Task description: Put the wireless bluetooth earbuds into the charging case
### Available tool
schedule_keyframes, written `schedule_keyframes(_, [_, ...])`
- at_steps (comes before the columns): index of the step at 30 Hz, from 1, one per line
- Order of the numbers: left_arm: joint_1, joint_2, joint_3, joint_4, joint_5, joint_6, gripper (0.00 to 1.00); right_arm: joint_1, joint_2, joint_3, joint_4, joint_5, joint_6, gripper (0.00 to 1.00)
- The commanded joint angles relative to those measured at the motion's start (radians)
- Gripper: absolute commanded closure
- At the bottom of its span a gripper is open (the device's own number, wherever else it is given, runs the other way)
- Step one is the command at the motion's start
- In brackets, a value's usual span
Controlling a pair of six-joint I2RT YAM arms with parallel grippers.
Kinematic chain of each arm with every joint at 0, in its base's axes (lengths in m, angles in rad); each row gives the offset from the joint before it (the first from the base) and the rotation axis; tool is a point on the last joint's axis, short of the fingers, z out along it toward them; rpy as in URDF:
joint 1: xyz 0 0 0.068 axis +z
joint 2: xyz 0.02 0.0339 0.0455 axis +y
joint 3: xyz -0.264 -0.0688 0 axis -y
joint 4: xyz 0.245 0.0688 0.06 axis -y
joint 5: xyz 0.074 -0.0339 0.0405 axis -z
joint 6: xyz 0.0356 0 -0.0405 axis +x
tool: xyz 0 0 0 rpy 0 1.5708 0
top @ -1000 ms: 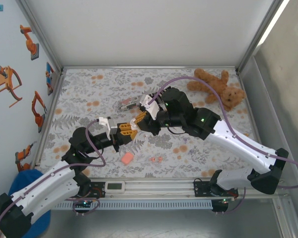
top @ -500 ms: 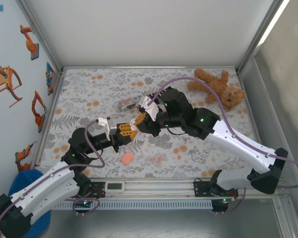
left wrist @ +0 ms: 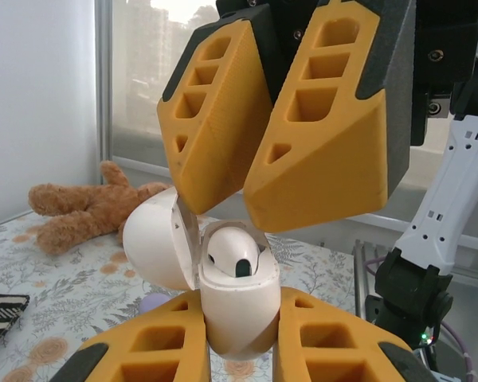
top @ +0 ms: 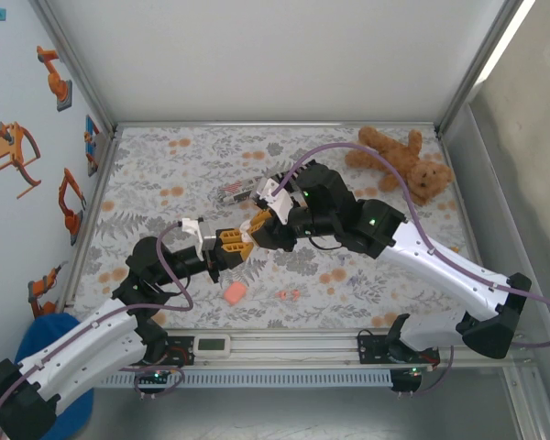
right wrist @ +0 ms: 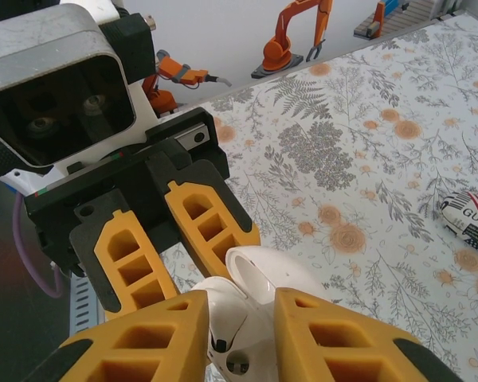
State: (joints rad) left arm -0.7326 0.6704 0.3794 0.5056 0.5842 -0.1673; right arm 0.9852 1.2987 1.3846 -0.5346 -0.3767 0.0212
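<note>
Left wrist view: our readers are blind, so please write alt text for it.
An open white charging case, one white earbud seated inside and its lid swung left, is gripped at the bottom by the orange left claw. The right claw hangs above it, with a teddy bear on the flowered table behind.

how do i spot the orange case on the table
On the flowered table, look between the near rail and the left gripper, which holds the white case. The salmon-orange case lies there, rounded, far bigger than the tiny coral-red earbuds beside it.
</note>
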Motion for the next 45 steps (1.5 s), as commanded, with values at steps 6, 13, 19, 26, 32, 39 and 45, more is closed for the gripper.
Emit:
schedule_keyframes(6, [-0.005,-0.024,0.027,-0.007,0.010,0.013,0.89,0.007,-0.032,0.042,0.011,0.073,0.027,0.60])
schedule_keyframes(13, [-0.007,-0.047,0.017,-0.017,-0.013,0.016,0.89,0.007,-0.071,0.030,0.041,0.174,0.076,0.44])
schedule_keyframes(19, [-0.007,-0.074,0.009,-0.031,-0.024,0.018,0.89,0.000,-0.095,-0.004,0.078,0.271,0.111,0.26])
schedule_keyframes(26, [-0.007,-0.122,0.004,-0.066,-0.033,0.029,0.89,-0.089,-0.131,-0.116,0.134,0.293,0.223,0.13])
schedule_keyframes(32, [-0.008,-0.161,0.005,-0.098,-0.041,0.041,0.89,-0.200,-0.138,-0.242,0.178,0.259,0.335,0.05])
schedule_keyframes(39, [-0.008,-0.181,0.010,-0.097,-0.043,0.041,0.89,-0.217,-0.012,-0.322,0.180,0.280,0.382,0.04])
schedule_keyframes(45, [-0.008,-0.183,0.016,-0.098,-0.043,0.041,0.89,-0.199,0.171,-0.332,0.216,0.217,0.416,0.19])
